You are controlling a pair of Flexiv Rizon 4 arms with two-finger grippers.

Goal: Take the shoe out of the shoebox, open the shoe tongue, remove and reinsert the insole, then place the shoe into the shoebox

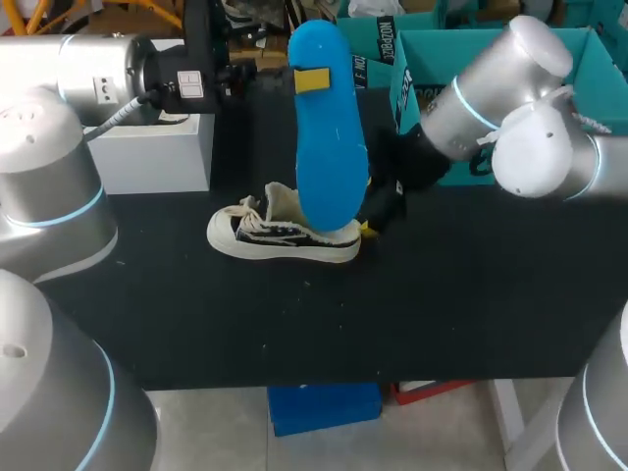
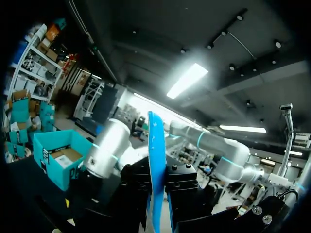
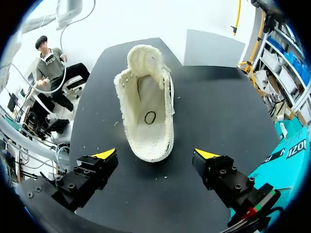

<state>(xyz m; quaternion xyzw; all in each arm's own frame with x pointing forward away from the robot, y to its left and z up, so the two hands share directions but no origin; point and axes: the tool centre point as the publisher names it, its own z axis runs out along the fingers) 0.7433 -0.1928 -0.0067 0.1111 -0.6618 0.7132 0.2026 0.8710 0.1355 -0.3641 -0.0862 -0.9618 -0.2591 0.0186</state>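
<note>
1. At the far left a plain white box (image 1: 157, 147) sits on the black matte table (image 1: 442, 314); it looks rigid and square-edged, and it is well apart from the task's things.
2. The left gripper (image 2: 156, 187) is clamped on the insole (image 1: 329, 147), its black fingers pressing the thin sheet from both faces, as its wrist view shows edge-on; the insole hangs lifted above the shoe, probably so that it clears the collar and can be aimed back in; it is bright blue, smooth, flat and foot-shaped, with the gripper's yellow fingertip near its upper end, and likely bends easily.
3. The shoe (image 1: 285, 235) lies on the table below the insole, sole down and toe to the left; it is a low white canvas sneaker with dark side stripes, loose laces and a pale rubber sole; the tongue stands pulled back, leaving the mouth open, and the bare inner bed looks cream and nubbly.
4. The right gripper (image 3: 155, 154) sits low at the heel, its yellow tips spread wide to either side and touching nothing; I judge it waits there to steady the shoe.
5. The shoebox (image 1: 404, 88), open teal cardboard with straight walls, stands behind on the right, out of the working space.
</note>
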